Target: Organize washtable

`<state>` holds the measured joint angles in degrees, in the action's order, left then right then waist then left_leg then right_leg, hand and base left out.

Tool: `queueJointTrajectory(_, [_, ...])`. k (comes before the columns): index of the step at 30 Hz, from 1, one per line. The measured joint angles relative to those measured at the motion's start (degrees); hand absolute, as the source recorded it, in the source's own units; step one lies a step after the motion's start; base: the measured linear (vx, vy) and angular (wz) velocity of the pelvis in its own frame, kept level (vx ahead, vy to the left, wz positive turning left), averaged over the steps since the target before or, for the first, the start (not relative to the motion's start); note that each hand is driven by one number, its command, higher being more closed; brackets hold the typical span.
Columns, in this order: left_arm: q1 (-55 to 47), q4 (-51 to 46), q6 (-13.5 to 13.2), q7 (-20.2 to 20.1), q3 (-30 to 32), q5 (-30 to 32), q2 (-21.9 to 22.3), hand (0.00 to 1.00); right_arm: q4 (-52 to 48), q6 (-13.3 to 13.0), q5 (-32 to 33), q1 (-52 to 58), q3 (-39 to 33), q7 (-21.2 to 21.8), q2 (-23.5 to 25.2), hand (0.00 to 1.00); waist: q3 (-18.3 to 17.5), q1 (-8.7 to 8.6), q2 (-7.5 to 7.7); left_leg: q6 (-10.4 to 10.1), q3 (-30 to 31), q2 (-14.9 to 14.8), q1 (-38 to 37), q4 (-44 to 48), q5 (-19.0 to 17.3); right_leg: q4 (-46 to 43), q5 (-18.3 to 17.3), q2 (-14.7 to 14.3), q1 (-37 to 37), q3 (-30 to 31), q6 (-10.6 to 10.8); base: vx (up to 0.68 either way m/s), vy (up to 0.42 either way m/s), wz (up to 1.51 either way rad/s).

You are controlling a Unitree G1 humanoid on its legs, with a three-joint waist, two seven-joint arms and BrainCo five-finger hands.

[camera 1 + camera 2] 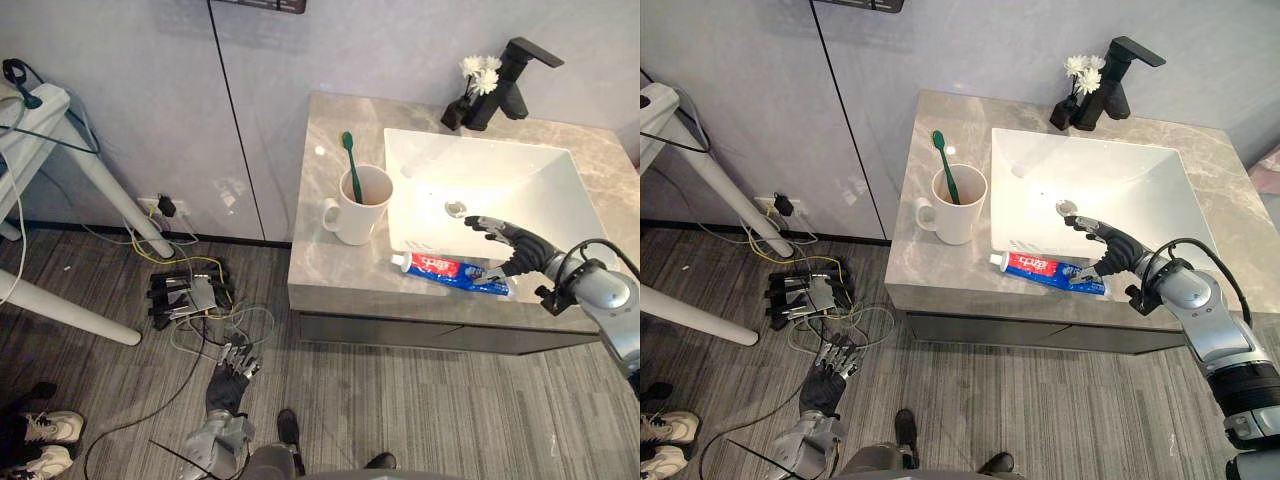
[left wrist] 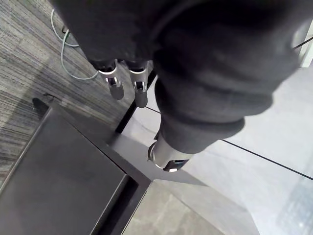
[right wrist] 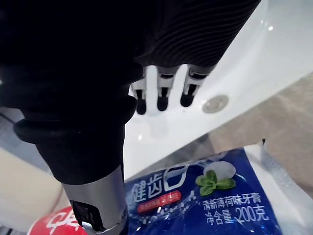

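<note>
— Looking down from the head, where is the toothpaste (image 1: 450, 272)?
— It lies flat on the counter (image 1: 320, 265), along the front rim of the sink (image 1: 420, 150), to the right of the mug (image 1: 358, 210) with 1 toothbrush (image 1: 351, 165) inside. The right hand (image 1: 515, 243) hovers over its right end.
— And the left hand (image 1: 228, 378)?
— High above the floor (image 1: 400, 400). Its wrist view shows the fingers (image 2: 116, 84) loose, holding nothing.
— And the right wrist view?
— No grasp. Fingers straight above the sink, thumb (image 3: 98, 205) over the toothpaste; contact I cannot tell.
</note>
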<state>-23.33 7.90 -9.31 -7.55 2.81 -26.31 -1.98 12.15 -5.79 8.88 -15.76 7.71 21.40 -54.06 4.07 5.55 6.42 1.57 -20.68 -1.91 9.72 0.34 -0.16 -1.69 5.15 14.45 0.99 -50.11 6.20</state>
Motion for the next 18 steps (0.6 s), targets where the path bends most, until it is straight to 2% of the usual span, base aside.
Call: queueJointTrajectory(18, [0.96, -0.10, 0.04, -0.31, 1.92, 0.01, -0.19, 0.00, -0.01, 0.11, 0.03, 0.37, -1.27, -0.08, 6.51, 0.00, 0.48, 0.00, 0.86, 0.11, 0.45, -0.03, 0.80, -0.31, 0.07, 0.06, 0.00, -0.22, 0.56, -0.25, 0.00, 0.03, -0.027, 0.02])
